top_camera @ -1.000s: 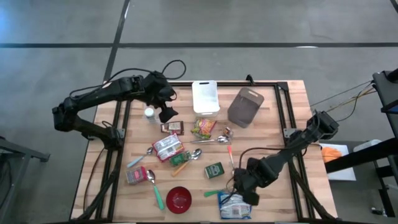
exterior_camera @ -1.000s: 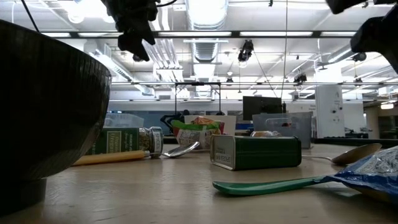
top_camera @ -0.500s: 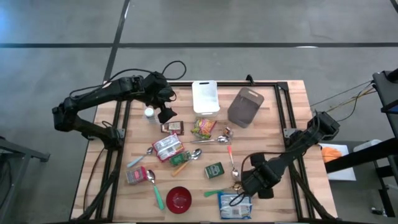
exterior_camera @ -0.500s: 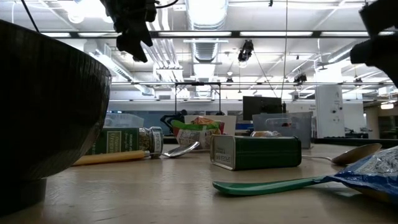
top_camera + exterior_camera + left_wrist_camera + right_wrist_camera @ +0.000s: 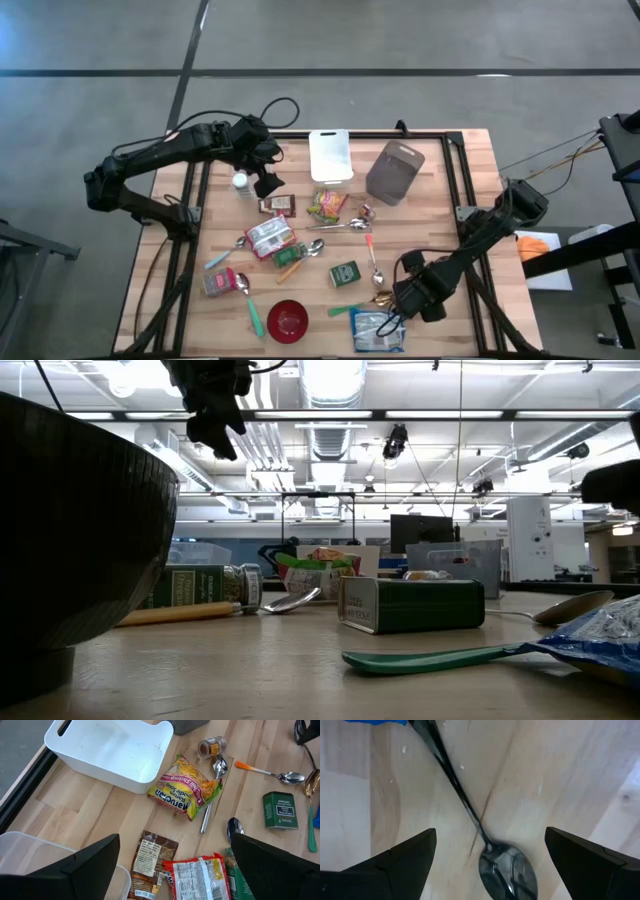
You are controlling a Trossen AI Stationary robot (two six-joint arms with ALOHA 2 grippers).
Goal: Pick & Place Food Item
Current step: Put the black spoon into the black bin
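Metal spoon (image 5: 507,870) lies between right gripper's (image 5: 490,865) open jaws.

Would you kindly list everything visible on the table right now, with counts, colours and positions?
Bin: 1, white, far edge, centre.
Grey container: 1, right of the bin.
Ramen packet: 1, yellow-green, just in front of the bin.
Brown packet: 1, left of the ramen.
Red-and-white packet: 1, centre-left.
Green tin: 1, centre.
Red bowl: 1, near edge.
Blue-and-white bag: 1, near edge, right of the bowl.
Orange-handled spoon: 1, right of centre.
Left gripper: open, above the far-left area.
Right gripper: open, over a metal spoon.
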